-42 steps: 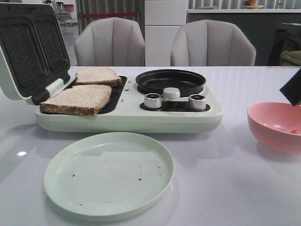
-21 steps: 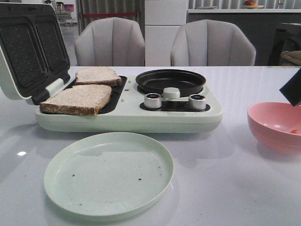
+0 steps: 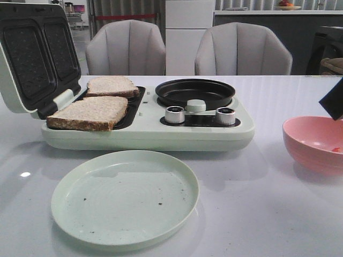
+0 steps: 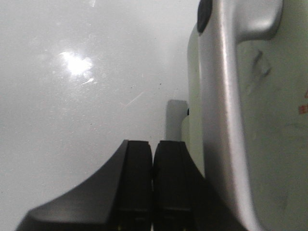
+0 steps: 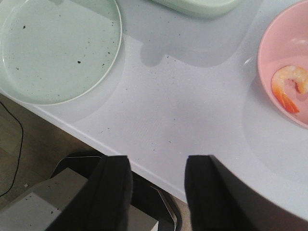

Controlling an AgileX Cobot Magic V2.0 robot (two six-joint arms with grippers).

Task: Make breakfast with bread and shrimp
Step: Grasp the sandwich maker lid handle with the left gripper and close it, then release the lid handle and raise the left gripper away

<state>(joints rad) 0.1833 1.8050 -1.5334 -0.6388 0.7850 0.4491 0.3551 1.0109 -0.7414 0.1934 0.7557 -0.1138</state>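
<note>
Hovering right pincer (image 5: 156,192) agape above table edge | left pincer (image 4: 152,187) nearly closed beside appliance | shrimp (image 5: 289,90) in pink bowl (image 5: 269,36)

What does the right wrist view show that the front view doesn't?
Only the right wrist view shows the whole shrimp lying in the pink bowl, and the right gripper open with nothing between its fingers. Only the front view shows the bread on the open sandwich maker and the black pan. Both show the green plate.

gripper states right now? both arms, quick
Left gripper: nearly closed, beside the breakfast maker.
Right gripper: open, empty, above the table edge; shrimp untouched in the pink bowl.
</note>
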